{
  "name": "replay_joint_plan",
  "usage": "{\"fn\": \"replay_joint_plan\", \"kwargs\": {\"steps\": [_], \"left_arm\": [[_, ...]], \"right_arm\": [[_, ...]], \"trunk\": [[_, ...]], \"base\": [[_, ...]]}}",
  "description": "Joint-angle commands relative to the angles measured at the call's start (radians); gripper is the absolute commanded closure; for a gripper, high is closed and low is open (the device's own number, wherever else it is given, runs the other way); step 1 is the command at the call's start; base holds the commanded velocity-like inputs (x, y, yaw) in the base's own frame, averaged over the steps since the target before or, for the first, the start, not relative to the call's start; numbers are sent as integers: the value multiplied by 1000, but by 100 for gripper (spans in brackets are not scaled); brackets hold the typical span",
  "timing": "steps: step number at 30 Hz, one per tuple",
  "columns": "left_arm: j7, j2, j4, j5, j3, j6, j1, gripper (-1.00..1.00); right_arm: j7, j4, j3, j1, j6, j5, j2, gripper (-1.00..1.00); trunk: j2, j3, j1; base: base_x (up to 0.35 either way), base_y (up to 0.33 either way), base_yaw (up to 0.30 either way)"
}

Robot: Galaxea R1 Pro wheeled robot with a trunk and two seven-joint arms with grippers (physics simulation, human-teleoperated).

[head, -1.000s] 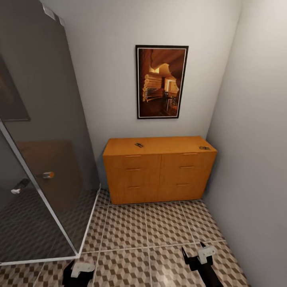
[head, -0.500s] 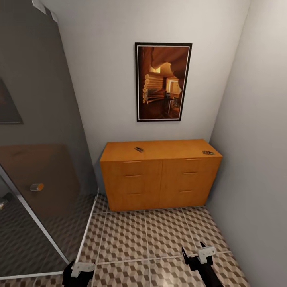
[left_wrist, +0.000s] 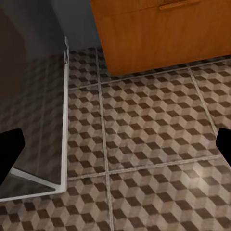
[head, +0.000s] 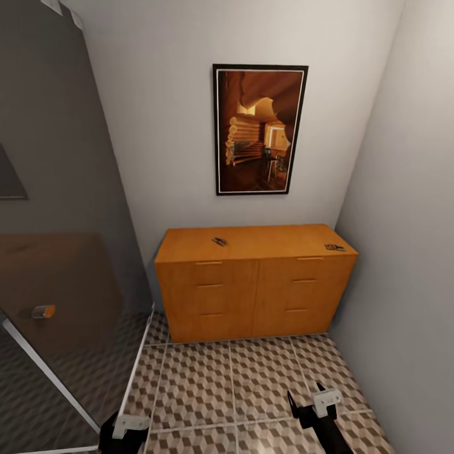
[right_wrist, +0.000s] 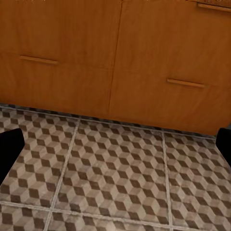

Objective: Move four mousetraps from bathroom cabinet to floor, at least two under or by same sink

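Head view: our right gripper (head: 310, 398) sits low over the floor (head: 252, 372), fingers spread, nothing in them. Left gripper (head: 121, 430) is at the frame's lower edge, too cropped to tell its opening here. Two small dark traps lie on the cabinet (head: 252, 284) top: one trap (head: 220, 241) left of center, long axis angled; second trap (head: 334, 247) at the right end by the wall. Both are ahead of and above the grippers, well apart from them. We judge the right arm nearer the right-end trap.

Left wrist view: fingertips (left_wrist: 10, 153) at the frame's opposite edges, so wide open, empty, tiles below, cabinet corner ahead.

Right wrist view: fingertips (right_wrist: 9, 147) likewise wide, empty, pointing at the drawer fronts (right_wrist: 115, 62).
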Motion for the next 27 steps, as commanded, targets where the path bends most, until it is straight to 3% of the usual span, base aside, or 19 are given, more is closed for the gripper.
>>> {"fn": "replay_joint_plan", "kwargs": {"steps": [1, 27], "left_arm": [[5, -1, 3, 2, -9, -5, -2, -100], [5, -1, 4, 2, -9, -5, -1, -100]], "right_arm": [[1, 1, 6, -1, -3, -3, 0, -100], [1, 1, 6, -1, -3, -3, 0, -100]], "trunk": [[-2, -2, 1], [-2, -2, 1]], "base": [[167, 0, 0], [165, 0, 0]]}}
